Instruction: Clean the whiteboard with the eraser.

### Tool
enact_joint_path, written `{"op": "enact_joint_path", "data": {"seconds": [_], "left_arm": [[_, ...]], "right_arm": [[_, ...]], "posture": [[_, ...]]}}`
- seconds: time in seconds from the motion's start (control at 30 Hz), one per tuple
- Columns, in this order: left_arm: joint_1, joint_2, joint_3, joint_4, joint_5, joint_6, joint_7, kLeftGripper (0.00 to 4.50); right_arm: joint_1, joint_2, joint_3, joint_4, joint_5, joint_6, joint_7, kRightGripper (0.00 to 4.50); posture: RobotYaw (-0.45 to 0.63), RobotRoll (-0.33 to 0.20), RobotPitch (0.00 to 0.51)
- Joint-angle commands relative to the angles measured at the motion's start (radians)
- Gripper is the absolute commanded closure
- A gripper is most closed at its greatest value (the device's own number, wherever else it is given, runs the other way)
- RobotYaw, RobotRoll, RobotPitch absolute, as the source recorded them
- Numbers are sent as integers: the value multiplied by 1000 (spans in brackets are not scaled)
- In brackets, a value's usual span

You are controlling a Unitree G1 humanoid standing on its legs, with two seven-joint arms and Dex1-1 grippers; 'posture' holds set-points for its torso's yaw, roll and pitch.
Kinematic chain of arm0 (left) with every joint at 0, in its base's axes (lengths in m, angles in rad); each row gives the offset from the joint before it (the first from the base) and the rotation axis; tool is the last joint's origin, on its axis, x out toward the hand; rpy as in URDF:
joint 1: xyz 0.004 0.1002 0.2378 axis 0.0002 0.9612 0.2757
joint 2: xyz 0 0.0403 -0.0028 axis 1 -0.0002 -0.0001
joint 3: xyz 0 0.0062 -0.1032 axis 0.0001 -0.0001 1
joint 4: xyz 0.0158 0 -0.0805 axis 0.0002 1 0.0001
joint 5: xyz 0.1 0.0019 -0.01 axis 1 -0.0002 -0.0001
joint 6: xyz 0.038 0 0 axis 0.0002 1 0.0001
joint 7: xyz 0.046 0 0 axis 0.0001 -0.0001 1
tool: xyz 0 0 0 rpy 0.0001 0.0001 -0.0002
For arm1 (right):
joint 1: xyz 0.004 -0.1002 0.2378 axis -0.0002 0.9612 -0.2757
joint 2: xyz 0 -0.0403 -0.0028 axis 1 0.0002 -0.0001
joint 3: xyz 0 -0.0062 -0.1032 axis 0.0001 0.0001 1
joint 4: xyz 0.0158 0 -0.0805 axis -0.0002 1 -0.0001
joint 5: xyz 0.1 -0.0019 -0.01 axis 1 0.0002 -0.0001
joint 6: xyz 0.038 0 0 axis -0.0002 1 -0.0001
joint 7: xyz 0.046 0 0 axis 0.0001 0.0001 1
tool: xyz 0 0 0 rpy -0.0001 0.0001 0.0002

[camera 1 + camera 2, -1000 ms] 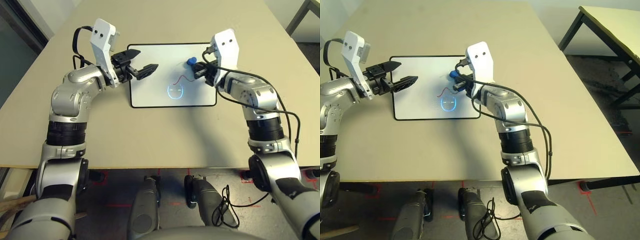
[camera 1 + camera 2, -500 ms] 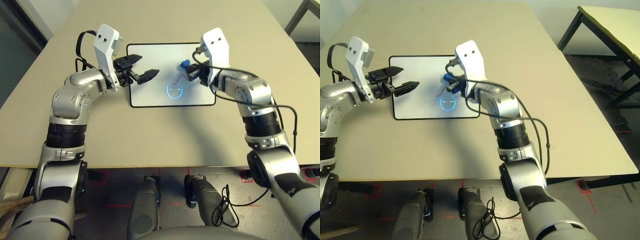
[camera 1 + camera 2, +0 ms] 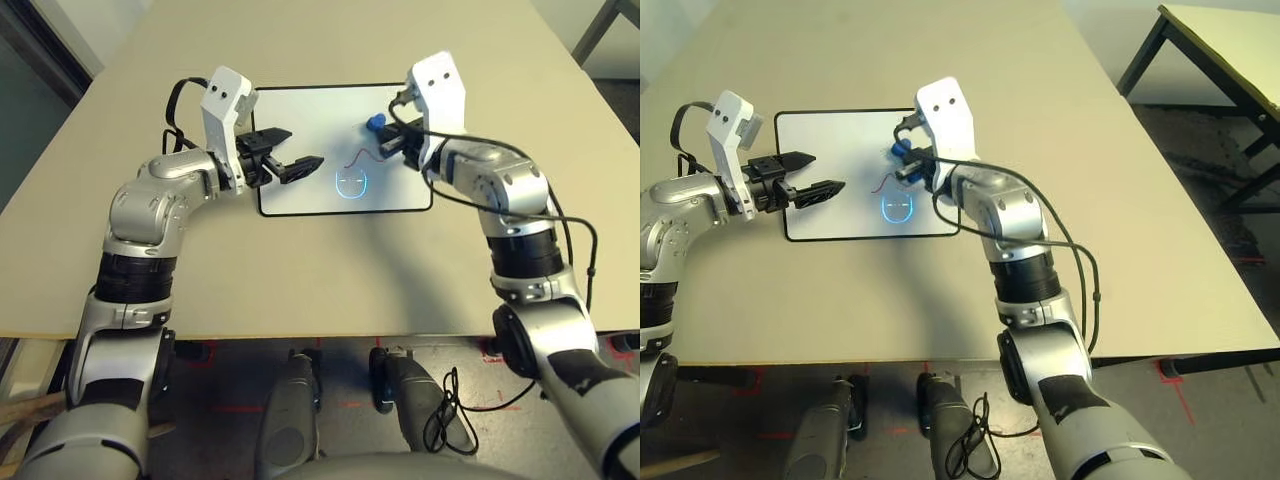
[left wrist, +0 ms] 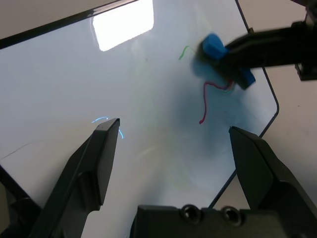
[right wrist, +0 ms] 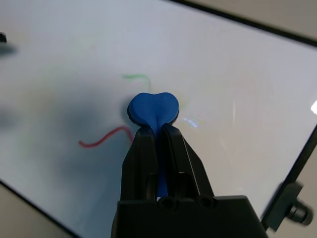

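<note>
Desk (image 3: 300,290): beige, bearing the whiteboard (image 3: 310,110) flat at the far centre, in the same spot as a second ago.

Whiteboard: mostly white; red squiggle (image 5: 101,138) and short green stroke (image 5: 136,77) remaining near the right end, plus a blue ring of reflected light (image 3: 349,182) lower down. Red squiggle unchanged in shape across the last second, so not yet wiped.

Left pincer (image 3: 292,160): fingers apart, empty, hovering over the left part of the board. Shifted slightly toward the near edge compared with a second ago; no contact with the board visible.

Right pincer (image 5: 157,130): fingers together, clamped on the eraser (image 5: 153,107), as before. Swung inward half a second ago, now partway back out again.

Eraser: blue tip projecting past the fingertips, placed between the green stroke and the upper end of the red squiggle; contact with the surface likely, not certain.

Judgement: wiping phase at an early point. Marks largely intact; next pass needed across the red squiggle, then the green stroke.
</note>
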Motion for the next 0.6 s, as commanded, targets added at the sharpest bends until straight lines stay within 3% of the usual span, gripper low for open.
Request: {"op": "enact_joint_path", "data": {"seconds": [0.03, 0.33, 0.6], "left_arm": [[3, 5, -1, -9, -8, 11, -7, 0], [8, 2, 0, -41, -19, 32, 2, 0], [7, 0, -2, -47, -27, 41, 10, 0]], "right_arm": [[21, -2, 18, 16, -1, 33, 6, 4456], [-96, -29, -49, 138, -19, -66, -24, 4457], [-3, 9, 10, 15, 2, 35, -14, 4457]], "posture": [[80, 0, 252], [78, 0, 253], [78, 0, 253]]}}
